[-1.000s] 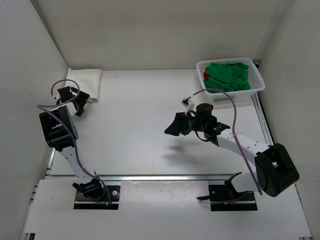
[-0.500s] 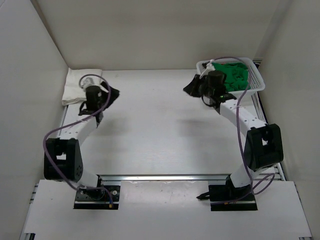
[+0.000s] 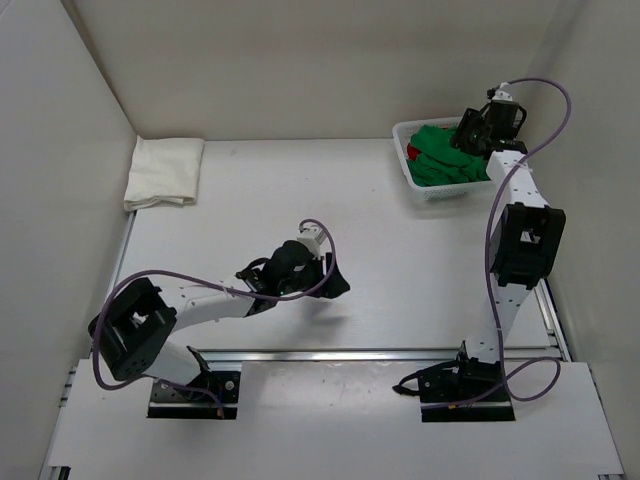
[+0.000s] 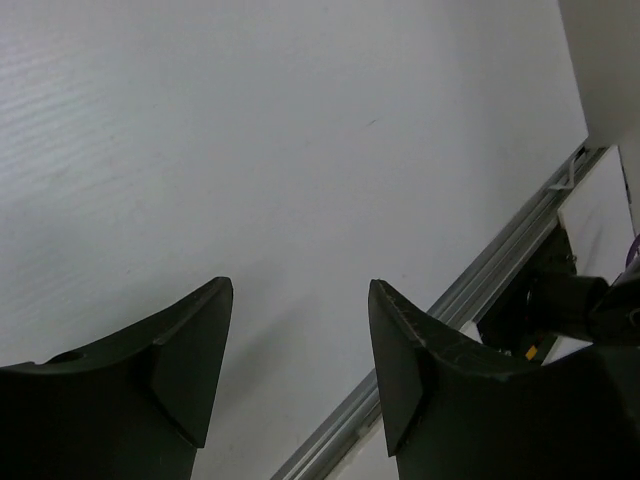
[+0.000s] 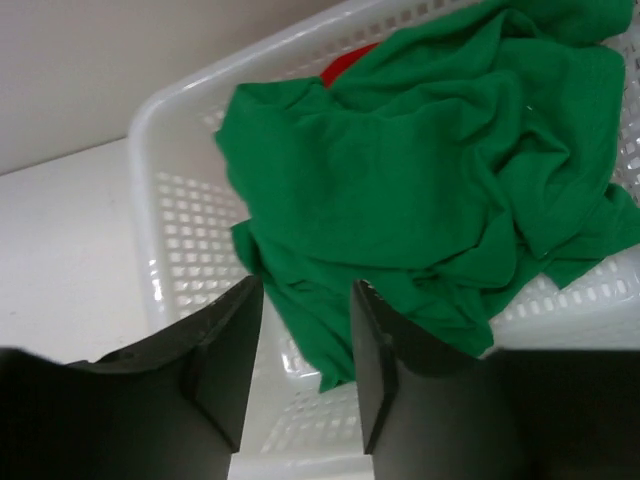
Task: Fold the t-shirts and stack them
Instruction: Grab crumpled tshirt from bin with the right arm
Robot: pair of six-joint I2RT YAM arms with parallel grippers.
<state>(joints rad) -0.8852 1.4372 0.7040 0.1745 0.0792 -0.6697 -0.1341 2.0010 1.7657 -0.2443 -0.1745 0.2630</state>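
Both arms have swung since a second ago: the left claw (image 3: 338,287) from the far-left corner to mid-tabletop, the right claw (image 3: 462,135) out over the basket. Just beneath the right claw, the crumpled bright green cloth t-shirt (image 5: 430,190) fills the white plastic mesh basket (image 5: 170,100), with a sliver of the red cloth t-shirt (image 5: 345,62) at its far edge. The folded cream-white cloth t-shirt (image 3: 163,170) lies well away from the left claw, in the far-left corner against the wall. Bare white tabletop (image 4: 250,120) spreads around the left claw, and a metal rail (image 4: 480,280) runs along the near edge. Both claws stand parted, gripping and touching nothing.
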